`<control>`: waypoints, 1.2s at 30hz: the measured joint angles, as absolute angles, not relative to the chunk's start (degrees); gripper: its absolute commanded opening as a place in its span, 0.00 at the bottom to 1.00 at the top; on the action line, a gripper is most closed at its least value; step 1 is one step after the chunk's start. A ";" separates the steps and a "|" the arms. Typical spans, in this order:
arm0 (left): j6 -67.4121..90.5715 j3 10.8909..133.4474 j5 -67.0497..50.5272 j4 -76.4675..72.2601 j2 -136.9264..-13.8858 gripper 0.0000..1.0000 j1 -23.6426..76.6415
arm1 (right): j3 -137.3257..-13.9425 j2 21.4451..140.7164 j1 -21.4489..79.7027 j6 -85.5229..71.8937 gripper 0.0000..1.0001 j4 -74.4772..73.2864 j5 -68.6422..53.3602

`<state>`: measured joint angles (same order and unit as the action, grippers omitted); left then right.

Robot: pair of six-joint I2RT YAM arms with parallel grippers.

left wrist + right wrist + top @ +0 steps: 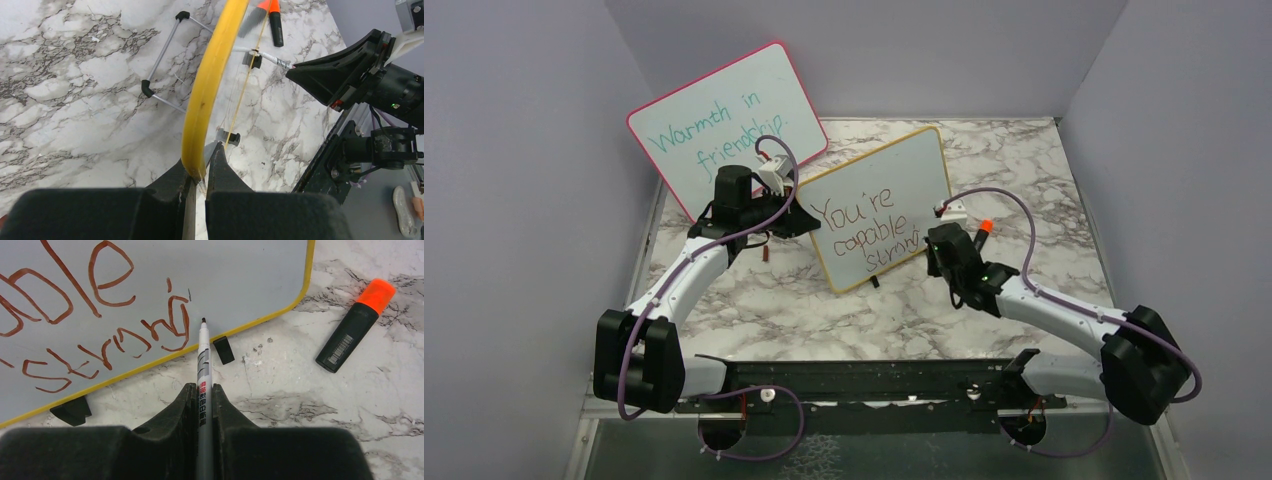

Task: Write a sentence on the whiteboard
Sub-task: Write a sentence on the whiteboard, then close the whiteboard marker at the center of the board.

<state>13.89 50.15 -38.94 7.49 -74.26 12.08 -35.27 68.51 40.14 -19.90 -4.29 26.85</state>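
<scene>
Pen [203, 370] tip beside sentence [87, 300] end (right wrist only; overhead hides it)

The left gripper [201, 167] pinches the yellow edge of the whiteboard [206, 85]. The board stands on a marble table [70, 100]. A wire stand [161, 62] sticks out on its left. On its right, the right gripper [295, 69] holds a white pen [267, 57]. A marker [275, 27] with an orange cap lies farther off.
</scene>
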 measured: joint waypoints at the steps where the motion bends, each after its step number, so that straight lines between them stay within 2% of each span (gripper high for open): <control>1: 13.89 50.15 -38.94 7.49 -74.26 0.00 12.08 | -35.27 68.84 40.12 -19.88 0.01 -3.92 26.85; 10: 13.89 50.15 -38.92 7.46 -74.24 0.00 11.94 | -35.27 69.08 40.01 -19.68 0.01 -3.16 26.83; 16: 13.89 50.15 -38.92 7.88 -74.00 0.11 11.75 | -35.27 62.35 39.99 -19.66 0.01 -6.81 26.79; 22: 13.08 50.13 -36.14 9.39 -73.21 0.28 11.53 | -35.31 55.44 39.99 -19.49 0.01 -10.17 26.98; 25: 11.49 50.11 -33.04 10.35 -72.47 0.40 11.00 | -35.31 53.58 39.99 -19.40 0.01 -11.31 27.20; 36: 12.51 49.34 -28.82 11.57 -66.50 0.72 9.76 | -35.33 48.12 39.99 -18.22 0.01 -14.39 27.68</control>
